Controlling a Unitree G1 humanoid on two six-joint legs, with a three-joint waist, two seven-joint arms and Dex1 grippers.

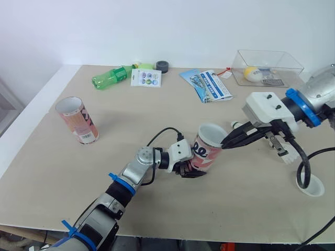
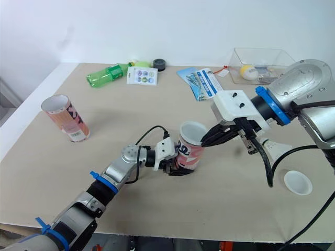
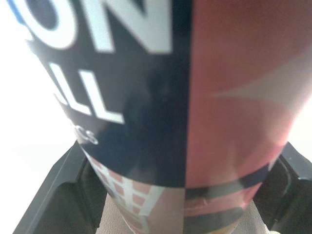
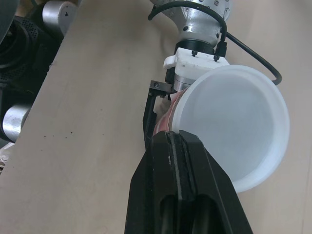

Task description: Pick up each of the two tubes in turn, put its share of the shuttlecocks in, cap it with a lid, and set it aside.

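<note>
Because a cap seats best on a steadied mouth, the left end effector (image 1: 189, 170) clamps the tube (image 1: 207, 150) low on its body, near the middle of the front edge of the surface (image 1: 225, 209), with the opening tipped toward the right arm. The right end effector (image 4: 181, 142), pinched narrow on the rim of the white lid (image 4: 236, 126), holds it at that opening. The second tube (image 1: 77, 120) stands open by the left edge, and a spare lid (image 1: 310, 186) lies near the right edge, probably for that one.
</note>
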